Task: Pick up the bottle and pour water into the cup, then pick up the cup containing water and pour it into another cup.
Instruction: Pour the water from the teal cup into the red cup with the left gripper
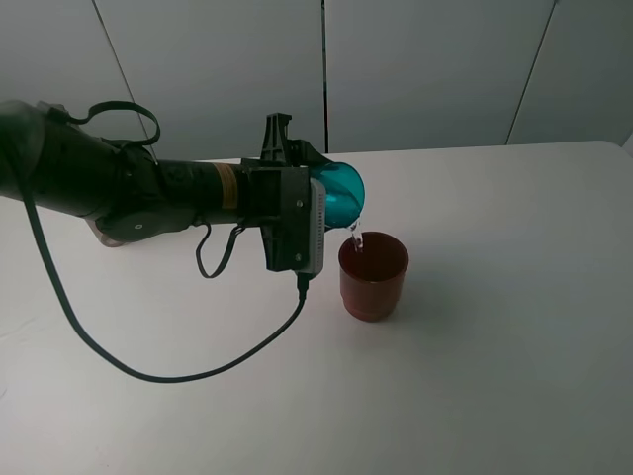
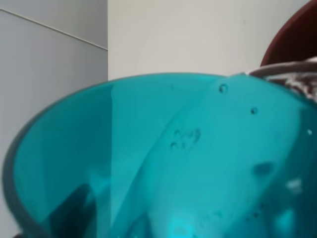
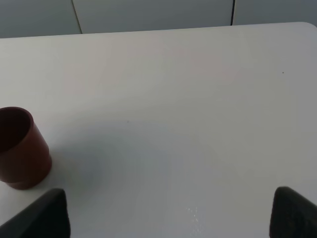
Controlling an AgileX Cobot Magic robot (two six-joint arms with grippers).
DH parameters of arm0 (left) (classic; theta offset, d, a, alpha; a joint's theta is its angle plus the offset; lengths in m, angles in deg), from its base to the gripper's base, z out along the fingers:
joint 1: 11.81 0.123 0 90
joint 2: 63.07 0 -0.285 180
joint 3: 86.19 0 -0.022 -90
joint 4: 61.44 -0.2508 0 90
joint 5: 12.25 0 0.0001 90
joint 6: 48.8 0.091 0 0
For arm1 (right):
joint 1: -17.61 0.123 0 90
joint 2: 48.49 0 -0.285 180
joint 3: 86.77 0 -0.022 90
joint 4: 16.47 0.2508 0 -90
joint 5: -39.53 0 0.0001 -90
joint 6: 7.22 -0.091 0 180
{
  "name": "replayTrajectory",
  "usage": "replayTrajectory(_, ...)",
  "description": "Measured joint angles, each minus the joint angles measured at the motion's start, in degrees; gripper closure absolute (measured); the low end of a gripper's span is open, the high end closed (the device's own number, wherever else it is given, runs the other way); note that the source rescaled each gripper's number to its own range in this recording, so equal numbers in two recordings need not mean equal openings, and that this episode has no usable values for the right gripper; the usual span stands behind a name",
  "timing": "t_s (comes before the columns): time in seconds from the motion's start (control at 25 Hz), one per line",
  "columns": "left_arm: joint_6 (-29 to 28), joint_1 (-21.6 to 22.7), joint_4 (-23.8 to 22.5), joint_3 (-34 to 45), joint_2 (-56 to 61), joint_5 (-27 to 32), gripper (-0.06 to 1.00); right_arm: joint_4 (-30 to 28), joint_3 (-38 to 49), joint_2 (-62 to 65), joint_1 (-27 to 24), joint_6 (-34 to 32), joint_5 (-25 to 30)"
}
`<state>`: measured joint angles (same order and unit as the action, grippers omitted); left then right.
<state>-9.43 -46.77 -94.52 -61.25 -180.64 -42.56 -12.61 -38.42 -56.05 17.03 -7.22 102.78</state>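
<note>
Final pour step is running: left fingers [image 1: 312, 155] are pinching teal cup [image 1: 346, 195], tipping it over red cup [image 1: 373, 275] mid-surface [image 1: 514, 297], water streaming in. Right fingers [image 3: 292, 213] are sitting spread. Next is likely calling for draining it, then righting.

Teal cup [image 1: 343, 194]: translucent plastic, glossy, smooth-walled. Red cup [image 1: 373, 282]: opaque plastic, smooth, low sheen. Table [image 1: 495, 376]: white, smooth, matt.

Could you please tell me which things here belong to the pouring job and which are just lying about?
In the job: teal cup, held tilted by the left hand; red cup, catching water.
Not in it: right hand, cable, table.
</note>
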Motion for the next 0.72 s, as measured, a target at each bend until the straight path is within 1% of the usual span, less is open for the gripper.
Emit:
replayTrajectory(0.24, 1.21, -0.57, 0.18, -2.01, 0.00, 3.01, 0.88, 0.00, 0.00, 0.00, 0.00, 0.00, 0.00)
replayTrajectory(0.72, 4.27, -0.70, 0.18, -2.22, 0.00, 4.46, 0.88, 0.00, 0.00, 0.00, 0.00, 0.00, 0.00)
